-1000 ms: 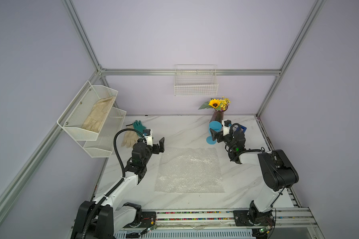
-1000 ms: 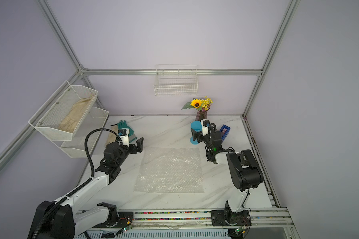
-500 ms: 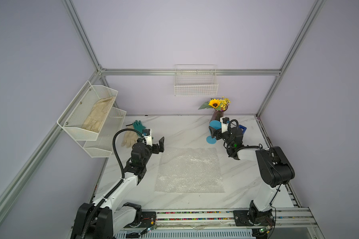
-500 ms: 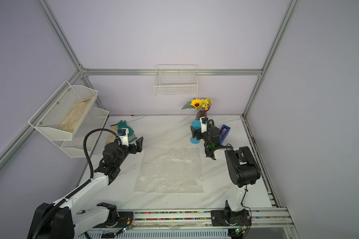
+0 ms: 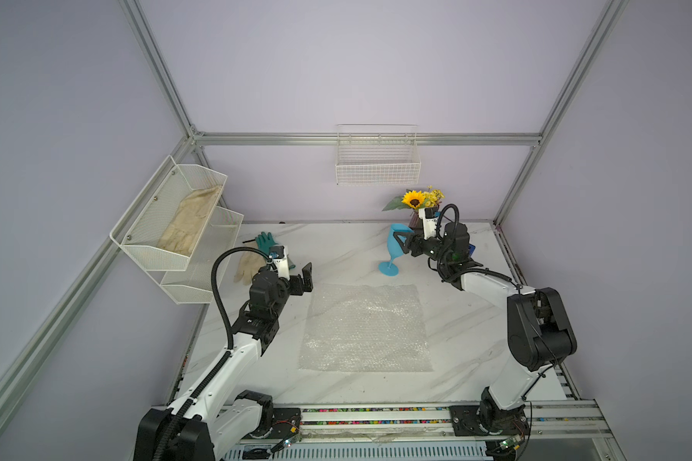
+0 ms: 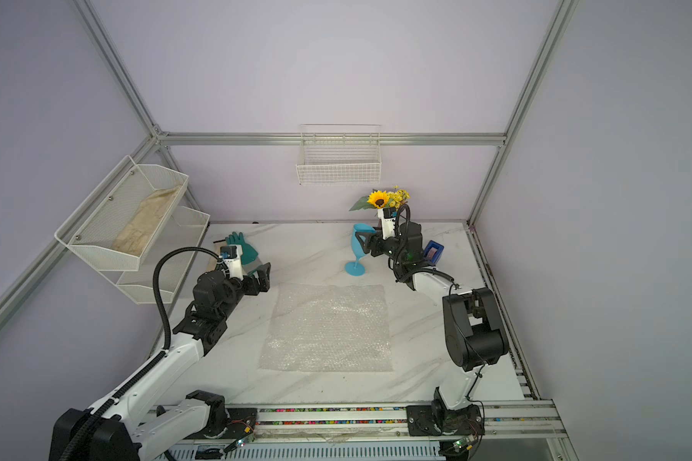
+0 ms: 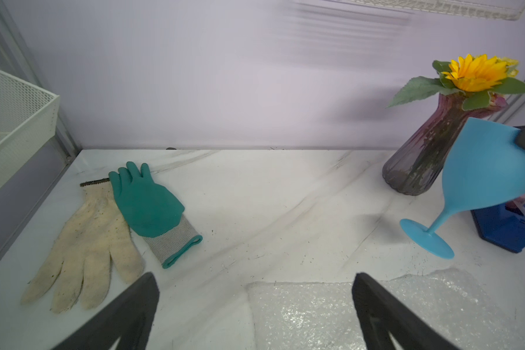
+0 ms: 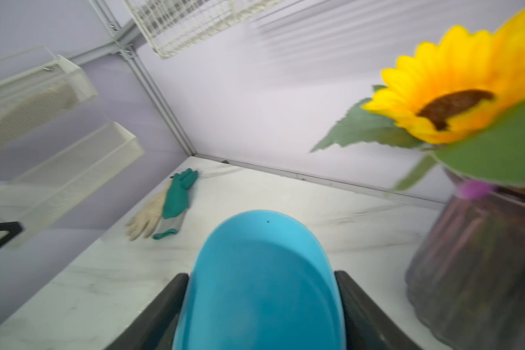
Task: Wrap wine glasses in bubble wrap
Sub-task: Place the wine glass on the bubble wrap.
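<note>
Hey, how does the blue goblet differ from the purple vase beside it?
The goblet is opaque light blue; the vase is translucent dark purple. The goblet leans, its bowl gripped by the fingers of the right gripper; the vase stands upright. The goblet is empty; the vase holds a sunflower. Both are open-topped vessels.

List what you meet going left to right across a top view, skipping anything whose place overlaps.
Mesh rack → cream glove → left hand → goblet → blue box.
</note>
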